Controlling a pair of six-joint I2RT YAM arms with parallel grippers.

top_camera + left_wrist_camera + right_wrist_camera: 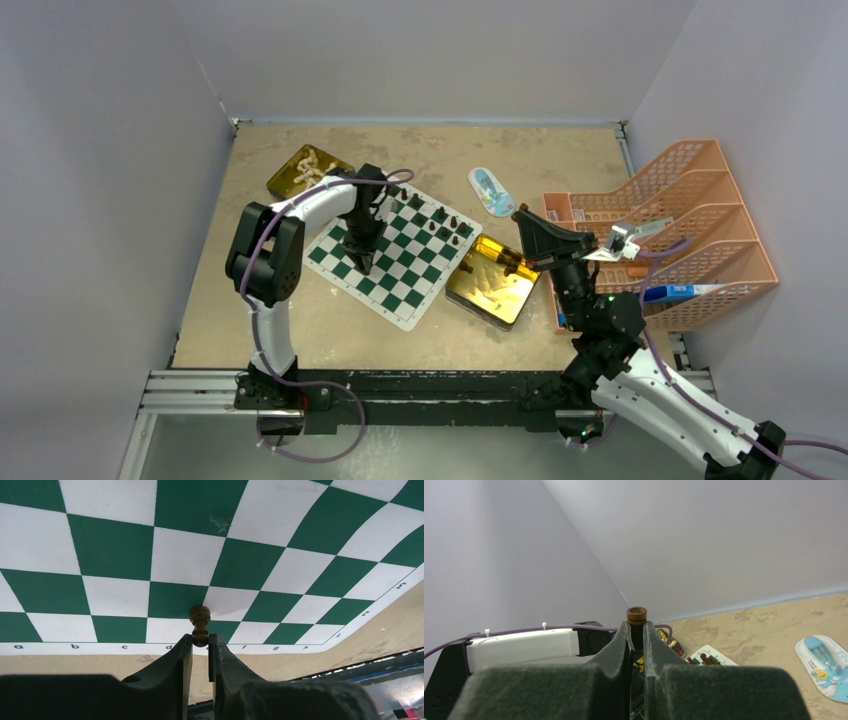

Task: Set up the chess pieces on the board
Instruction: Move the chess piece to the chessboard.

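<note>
Left fingers [187, 647] nipped a brown pawn [200, 622] by its head, right fingers [625, 632] clamped another piece [636, 615]; that slim hold could slip.

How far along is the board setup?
Done: a few dark pieces stand along the far side of the board. In hand: the left fingers pinch a brown pawn at its lettered edge; the right fingers hold another brown piece. Left: most squares are bare, and the cream pieces lie in a tin.
</note>
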